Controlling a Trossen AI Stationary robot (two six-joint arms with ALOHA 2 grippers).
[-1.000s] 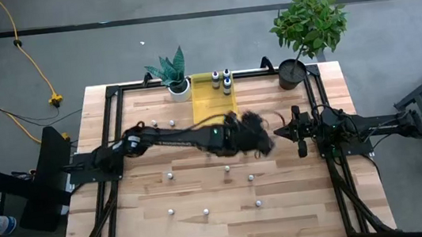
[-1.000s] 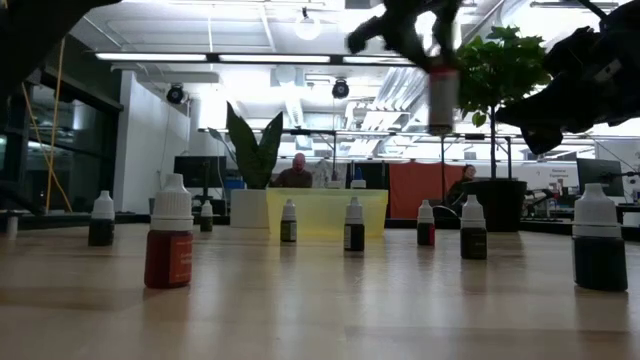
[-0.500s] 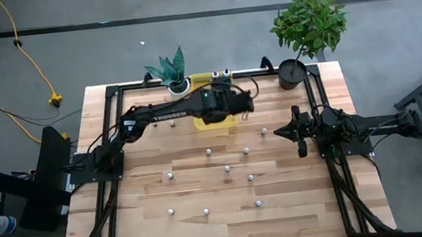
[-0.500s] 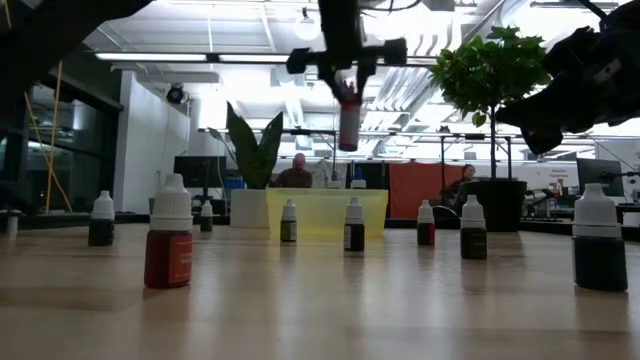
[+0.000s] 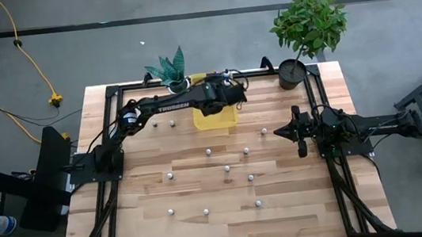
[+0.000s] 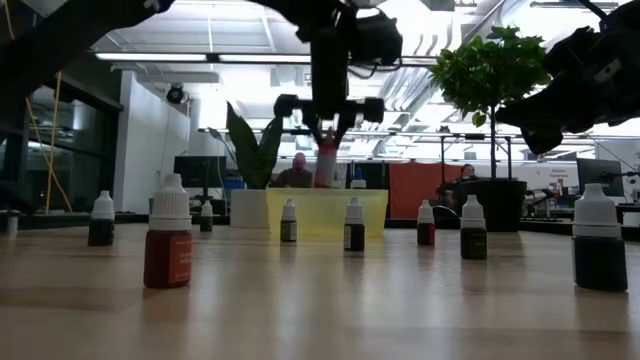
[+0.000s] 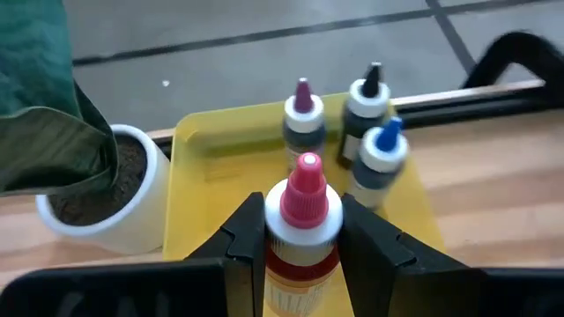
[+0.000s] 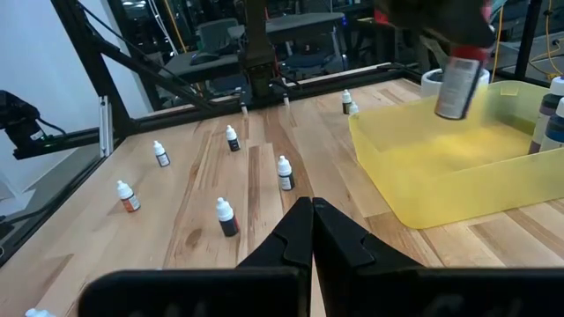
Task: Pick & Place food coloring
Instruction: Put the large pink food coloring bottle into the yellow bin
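On the far left of the surface (image 5: 152, 229) the left arm's base sits at the edge, and the arm reaches across toward the far side. Several small bottles (image 5: 208, 151) stand scattered over the middle of the surface, upright and well apart from one another, waiting to be collected. Near the far edge, a snake plant (image 5: 173, 73) in a white pot stands just beside the yellow tray (image 5: 213, 119).

The left hand (image 7: 304, 242) hangs over that tray, its two fingers (image 7: 244, 242) clenched on the neck of a food coloring bottle (image 7: 304, 220) with a pink tip, held upright. In the low view the bottle hangs just above the tray's rim, so the hand appears to be placing it inside. Three bottles (image 7: 363, 132) with purple, black and blue tips already stand together in the tray's far part; the carried bottle is positioned in front of them, probably to land on bare tray floor without knocking them over.

To the right, a leafy potted plant (image 5: 308, 24) stands at the far corner. The right hand (image 8: 310, 211) waits above the right side of the surface, fingers pressed together and holding nothing, clear of the working arm.
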